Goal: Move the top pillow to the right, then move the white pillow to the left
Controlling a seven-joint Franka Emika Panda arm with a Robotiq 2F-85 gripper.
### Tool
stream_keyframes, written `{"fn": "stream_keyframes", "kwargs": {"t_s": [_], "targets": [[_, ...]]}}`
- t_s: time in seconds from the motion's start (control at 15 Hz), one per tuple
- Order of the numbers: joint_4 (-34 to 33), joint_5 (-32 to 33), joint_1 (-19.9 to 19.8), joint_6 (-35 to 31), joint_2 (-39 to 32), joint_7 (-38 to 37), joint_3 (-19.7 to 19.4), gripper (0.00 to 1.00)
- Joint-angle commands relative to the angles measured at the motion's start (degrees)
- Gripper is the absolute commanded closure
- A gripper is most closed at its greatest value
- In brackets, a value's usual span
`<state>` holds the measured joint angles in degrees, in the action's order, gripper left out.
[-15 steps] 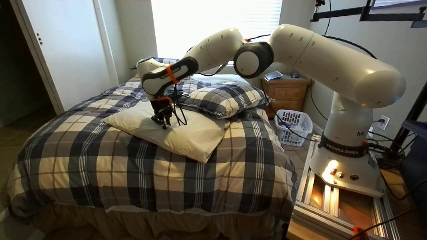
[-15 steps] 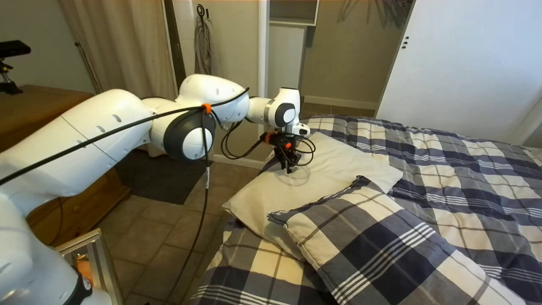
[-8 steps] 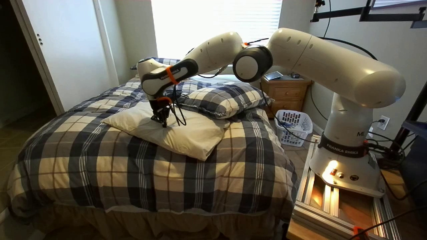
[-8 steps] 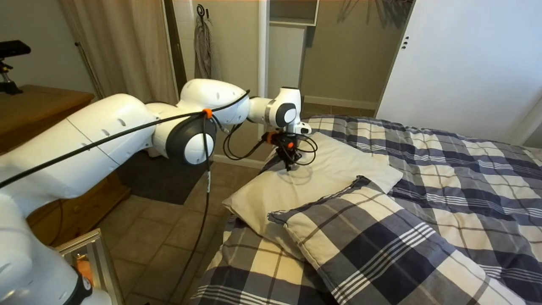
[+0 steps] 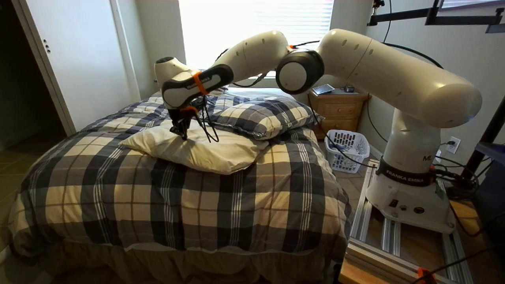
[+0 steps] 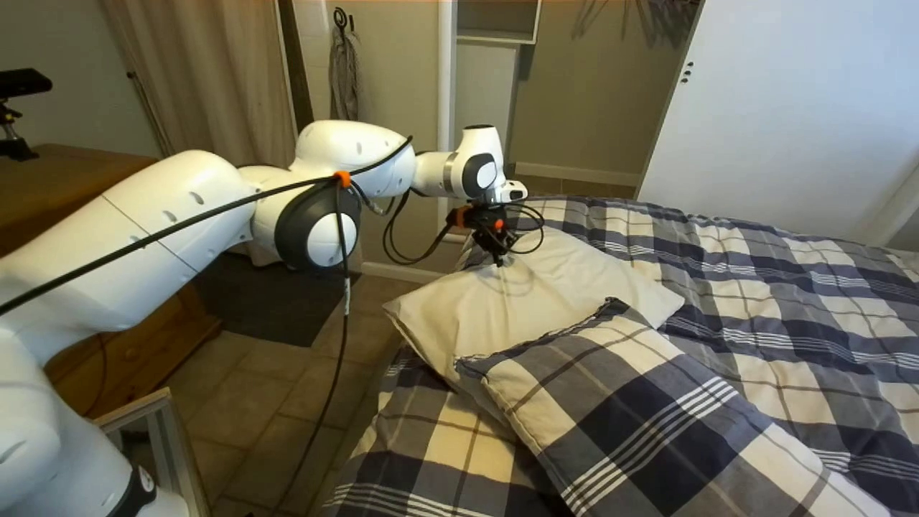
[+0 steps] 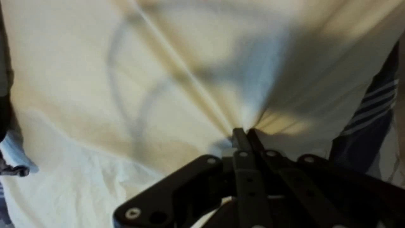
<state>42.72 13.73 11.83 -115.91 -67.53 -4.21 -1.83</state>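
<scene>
One fold of white pillow (image 5: 209,154) pinched in your pincer (image 7: 246,130); in an exterior view pillow bulk lies toward 4 o'clock, top pillow (image 5: 263,118) between 2 and 3; your next pull likely toward 9.

Window (image 5: 256,31): blowing out to white in an ext. view, slats (image 5: 311,23) faintly showing on pic's R; backlighting scene.
Closet door (image 6: 804,108): catching bluish lt. in an ext. view.
Opening (image 5: 23,83) L of closet door: reading near-black.
Arm (image 5: 351,55): showing soft glare on upper surf.
White pillow (image 7: 171,104): glowing warm in wrist view; fuzzy loop shadows (image 7: 114,76) crossing it, pic's R looking dim.
Fingers (image 7: 251,183): reading v. dark, detail drowning.
</scene>
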Motion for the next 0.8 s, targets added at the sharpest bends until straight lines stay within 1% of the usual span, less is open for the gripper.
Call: {"fn": "stream_keyframes", "kwargs": {"t_s": [0.0, 0.27, 0.47, 0.73], "targets": [[-0.67, 3.39, 1.49, -5.76, 2.1, 0.88, -1.72, 0.99], [0.21, 6.23, 1.94, -11.1, 4.38, 0.12, -3.41, 0.99], [0.62, 7.95, 2.15, -16.44, 5.59, -0.8, -4.93, 0.99], [0.92, 10.52, 2.47, -24.31, 6.43, -3.47, -8.7, 0.99]]}}
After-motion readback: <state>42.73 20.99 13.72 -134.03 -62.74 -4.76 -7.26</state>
